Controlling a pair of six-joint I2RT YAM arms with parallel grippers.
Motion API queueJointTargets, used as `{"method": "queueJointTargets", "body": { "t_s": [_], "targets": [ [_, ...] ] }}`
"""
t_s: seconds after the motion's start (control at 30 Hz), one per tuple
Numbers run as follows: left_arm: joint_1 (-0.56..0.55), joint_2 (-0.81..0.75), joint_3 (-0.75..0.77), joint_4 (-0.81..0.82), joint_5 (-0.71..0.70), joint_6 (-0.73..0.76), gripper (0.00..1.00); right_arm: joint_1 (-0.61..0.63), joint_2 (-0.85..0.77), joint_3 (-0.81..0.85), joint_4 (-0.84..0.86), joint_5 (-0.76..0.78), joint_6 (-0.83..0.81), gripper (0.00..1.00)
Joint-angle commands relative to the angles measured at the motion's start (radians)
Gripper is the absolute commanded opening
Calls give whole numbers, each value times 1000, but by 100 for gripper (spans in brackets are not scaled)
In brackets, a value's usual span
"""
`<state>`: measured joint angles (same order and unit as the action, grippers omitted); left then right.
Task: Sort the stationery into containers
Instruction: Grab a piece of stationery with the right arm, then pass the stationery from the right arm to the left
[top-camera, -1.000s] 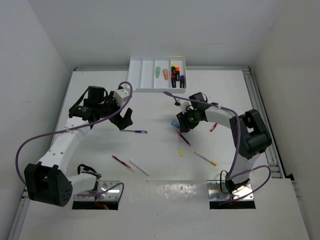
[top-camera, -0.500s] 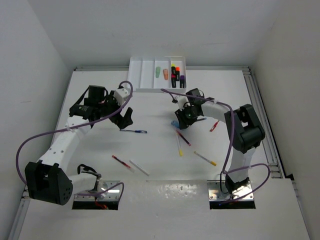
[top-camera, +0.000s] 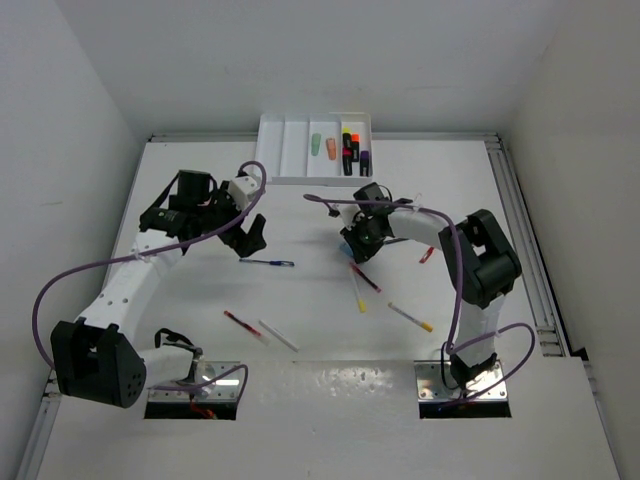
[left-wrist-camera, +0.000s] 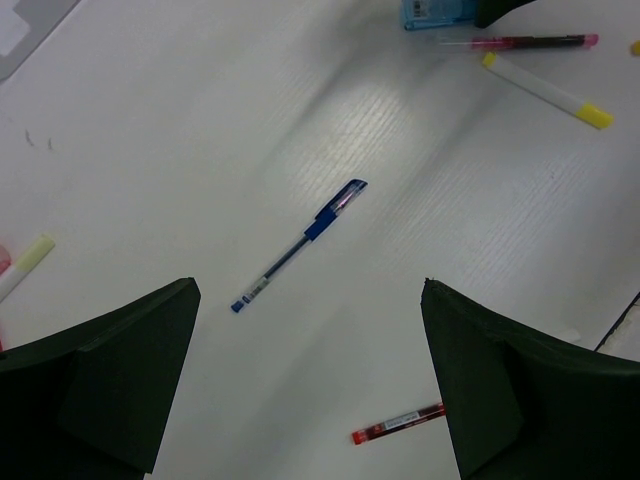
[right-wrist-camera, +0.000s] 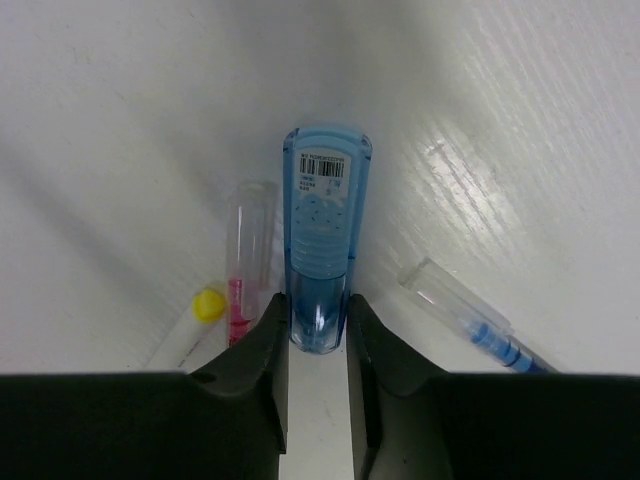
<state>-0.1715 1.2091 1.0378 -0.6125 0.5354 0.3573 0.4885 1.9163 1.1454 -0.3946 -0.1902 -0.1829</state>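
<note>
My right gripper (top-camera: 356, 243) is shut on a stubby blue highlighter (right-wrist-camera: 325, 235) and grips its near end low over the table (top-camera: 320, 215). A red pen (right-wrist-camera: 240, 270) and a clear blue pen (right-wrist-camera: 470, 318) lie right beside it. My left gripper (top-camera: 250, 238) is open and empty above a blue pen (top-camera: 268, 263), which lies between its jaws in the left wrist view (left-wrist-camera: 300, 245). The white four-compartment tray (top-camera: 285, 150) stands at the far edge. It holds green (top-camera: 316, 146), orange (top-camera: 331, 149), yellow-black (top-camera: 347, 150) and purple (top-camera: 364, 160) highlighters.
Loose pens lie on the table: a red one (top-camera: 243, 324) and a white one (top-camera: 278, 335) at the near left, a white-yellow one (top-camera: 358, 292), a red one (top-camera: 366, 275), a yellow-tipped one (top-camera: 411, 317) and a short red one (top-camera: 427, 254) by the right arm.
My right arm's wrist has swung to the left and its gripper has shifted slightly left over the blue highlighter. The left arm has barely moved.
</note>
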Motion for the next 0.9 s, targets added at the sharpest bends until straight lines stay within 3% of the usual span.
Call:
{"method": "queueJointTargets", "body": {
  "t_s": [0.0, 0.13, 0.27, 0.4, 0.5, 0.87],
  "targets": [
    [-2, -26, 33, 28, 37, -20, 100, -16, 13, 28, 11, 55, -6, 15],
    [9, -72, -10, 114, 103, -110, 100, -45, -37, 106, -27, -12, -55, 8],
    [10, -106, -22, 235, 216, -346, 97, -50, -124, 235, -127, -122, -137, 3],
    [44, -92, -53, 347, 334, -614, 91, 25, -195, 347, -181, -156, -171, 0],
    [52, -72, -68, 375, 393, -705, 88, 103, -253, 358, -193, -161, -181, 0],
    [58, -34, -38, 416, 426, -775, 87, 332, -369, 286, -181, -66, -202, 0]
  ]
}}
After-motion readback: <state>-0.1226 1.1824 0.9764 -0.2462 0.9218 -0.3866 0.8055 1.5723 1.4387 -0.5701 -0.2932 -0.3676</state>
